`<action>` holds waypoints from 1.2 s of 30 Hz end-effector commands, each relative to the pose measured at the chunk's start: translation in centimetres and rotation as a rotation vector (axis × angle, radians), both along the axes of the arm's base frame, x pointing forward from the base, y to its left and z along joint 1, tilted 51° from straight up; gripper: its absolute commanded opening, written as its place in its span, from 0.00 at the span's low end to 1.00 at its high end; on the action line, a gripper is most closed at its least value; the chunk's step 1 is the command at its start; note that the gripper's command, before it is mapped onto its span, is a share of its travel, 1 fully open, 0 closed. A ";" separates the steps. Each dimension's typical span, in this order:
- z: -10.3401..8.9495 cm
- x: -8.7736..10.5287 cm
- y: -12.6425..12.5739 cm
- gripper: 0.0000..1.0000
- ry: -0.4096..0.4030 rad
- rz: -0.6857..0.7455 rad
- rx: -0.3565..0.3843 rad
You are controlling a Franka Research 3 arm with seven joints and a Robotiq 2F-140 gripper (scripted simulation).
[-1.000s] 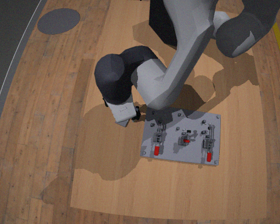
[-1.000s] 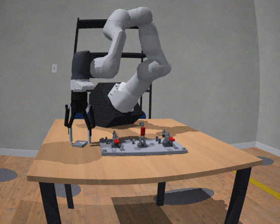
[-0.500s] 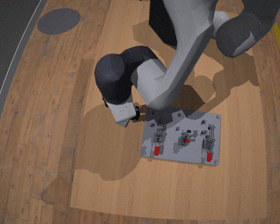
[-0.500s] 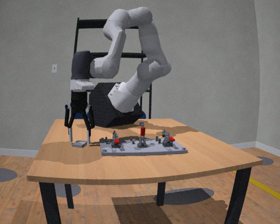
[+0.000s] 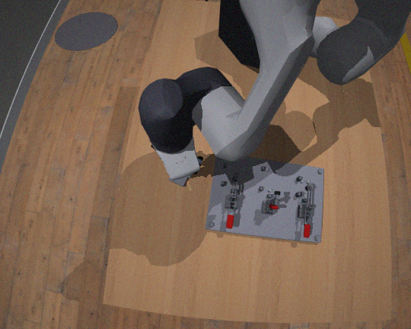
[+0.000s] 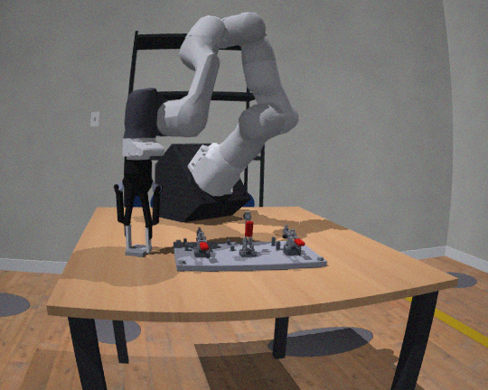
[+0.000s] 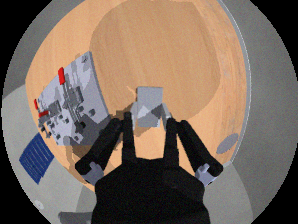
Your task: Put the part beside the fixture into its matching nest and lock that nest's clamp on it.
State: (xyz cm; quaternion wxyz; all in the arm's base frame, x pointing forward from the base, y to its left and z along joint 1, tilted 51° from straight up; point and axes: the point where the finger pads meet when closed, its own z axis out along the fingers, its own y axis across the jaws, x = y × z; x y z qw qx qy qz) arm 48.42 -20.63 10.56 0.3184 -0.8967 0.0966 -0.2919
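The part (image 5: pixel 179 182) (image 6: pixel 136 253) (image 7: pixel 150 94), a flat grey rectangular block, is left of the fixture plate (image 5: pixel 249 225) (image 6: pixel 228 266) (image 7: pixel 93 82). My gripper (image 6: pixel 138 249) (image 7: pixel 149 108) points down and is shut on the part, one finger against each long side. The part is at or very near table height; a gap below it cannot be told. In the top view the fingertips are hidden. The left clamp's red handle (image 5: pixel 230 221) (image 6: pixel 203 246) and the right clamp's red handle (image 5: pixel 307 231) (image 6: pixel 299 242) lie low; locking cannot be told. The middle clamp's red handle (image 5: pixel 273 207) (image 6: pixel 248 228) stands upright.
The fixture stands close to the gripper's right side in the exterior view. Its clamps and small posts rise above the plate. The wooden table (image 5: pixel 253 282) (image 6: pixel 255 293) extends in front of the fixture. The arm reaches in from behind, over the table's rear part.
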 end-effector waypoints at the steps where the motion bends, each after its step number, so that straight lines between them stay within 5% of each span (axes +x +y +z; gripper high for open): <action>1: 0.0 0.0 0.2 0.00 0.002 -0.002 0.005; 36: 0.3 -0.3 -0.1 0.00 0.002 -0.002 0.005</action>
